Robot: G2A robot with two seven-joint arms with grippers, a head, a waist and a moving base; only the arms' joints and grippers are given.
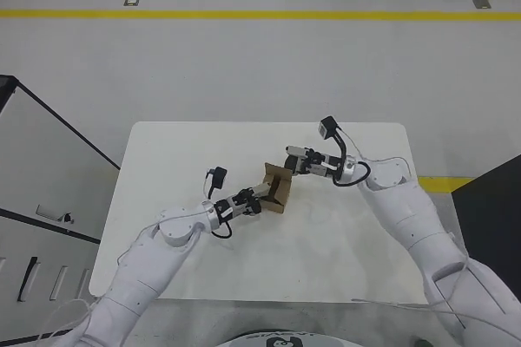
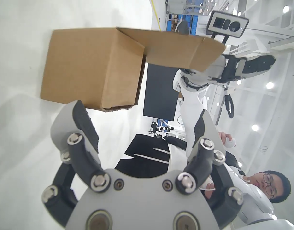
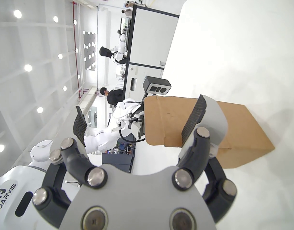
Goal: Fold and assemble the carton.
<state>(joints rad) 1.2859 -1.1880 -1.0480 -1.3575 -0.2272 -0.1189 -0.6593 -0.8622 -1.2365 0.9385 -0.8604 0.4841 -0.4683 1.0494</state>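
The carton point(image 1: 276, 186) stands on the white worktop point(image 1: 347, 260) between the two claws, one flap raised. The left claw point(image 2: 141, 111) is released, jaws spread, the carton just ahead of its tips. The right claw point(image 3: 140, 107) is released too, the raised flap just beyond it; contact cannot be told. Behind the left claw, off the worktop's edge, stands a grey cabinet point(image 1: 35, 173); behind the right claw, a black panel point(image 1: 495, 225). A yellow line point(image 1: 260, 14) crosses the pale floor point(image 1: 243, 69) well beyond both claws. Round ceiling lights point(image 3: 27, 67) dot the white room
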